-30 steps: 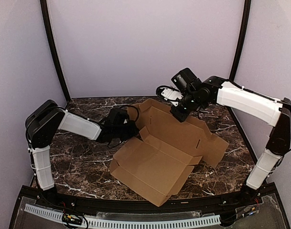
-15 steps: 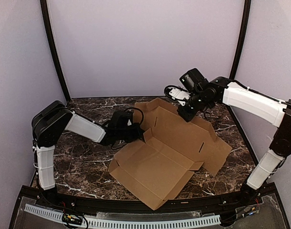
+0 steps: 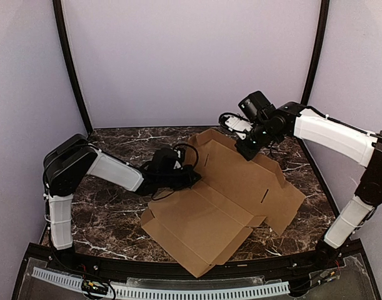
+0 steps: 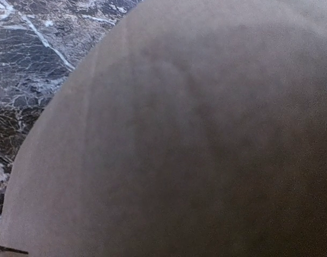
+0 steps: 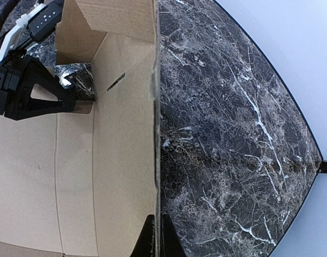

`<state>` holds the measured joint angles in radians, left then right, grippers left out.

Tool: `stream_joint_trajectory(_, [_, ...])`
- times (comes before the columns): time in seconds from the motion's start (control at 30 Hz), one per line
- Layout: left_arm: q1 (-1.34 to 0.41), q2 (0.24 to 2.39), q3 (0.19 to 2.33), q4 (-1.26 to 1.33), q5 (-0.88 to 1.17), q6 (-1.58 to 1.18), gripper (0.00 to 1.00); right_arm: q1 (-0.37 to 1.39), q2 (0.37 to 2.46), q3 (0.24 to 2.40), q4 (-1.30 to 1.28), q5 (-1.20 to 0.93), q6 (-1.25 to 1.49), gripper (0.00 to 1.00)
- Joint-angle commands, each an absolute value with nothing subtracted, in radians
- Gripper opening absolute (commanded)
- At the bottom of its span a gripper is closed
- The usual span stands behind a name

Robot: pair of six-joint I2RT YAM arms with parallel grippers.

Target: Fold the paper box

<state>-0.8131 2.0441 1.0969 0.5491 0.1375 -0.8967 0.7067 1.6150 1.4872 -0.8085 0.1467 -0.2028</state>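
- Paper box (image 3: pixel 209 212): brown corrugated sheet lying mid-worktop (image 3: pixel 109 219), mostly opened out. It sits skewed, with one corner pointing at the arm bases.
- Near panel: lies flat, with low flaps turned up a little along its near edges. They look loose, none tucked or locked.
- Far panel: broad and sloping up toward the back. Two slots show in it, both empty.
- Right end effector (image 3: pixel 244 152): at the far raised edge of the sheet. In the right wrist view its fingers sit together with the cardboard edge clamped between them, holding that panel tilted off the worktop.
- Left end effector (image 3: pixel 189 179): low at the box's left side, at the notch where the near and far panels meet. Fingers are together. Blurred cardboard close to the lens fills almost all of the left wrist view, so I cannot tell whether any board is pinched or only pushed.
- Done so far, by my reading: creases started, one long panel lifted, a few flaps part-raised.
- Left to do: stand the side walls upright, tuck the end flaps, bring the lid panel over and seat its tabs in the slots.
- Judgement: early stage, no closed box shape yet.
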Motion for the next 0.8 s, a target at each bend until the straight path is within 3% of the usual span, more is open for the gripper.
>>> stream_joint_trajectory(0.0, [-0.847,2.047,1.091,0.520,0.139,-0.871,0.01,0.709,1.599,1.470,-0.807,0.109,-0.180,0.00])
stream_joint_trajectory(0.53, [-0.902,2.011,1.013,0.478,0.081,-0.847,0.01,0.709,1.597,1.486,-0.813,0.113,-0.163,0.00])
stream_joint_trajectory(0.77, [-0.899,1.865,1.024,0.358,0.041,-0.761,0.01,0.709,1.596,1.489,-0.817,0.147,-0.196,0.00])
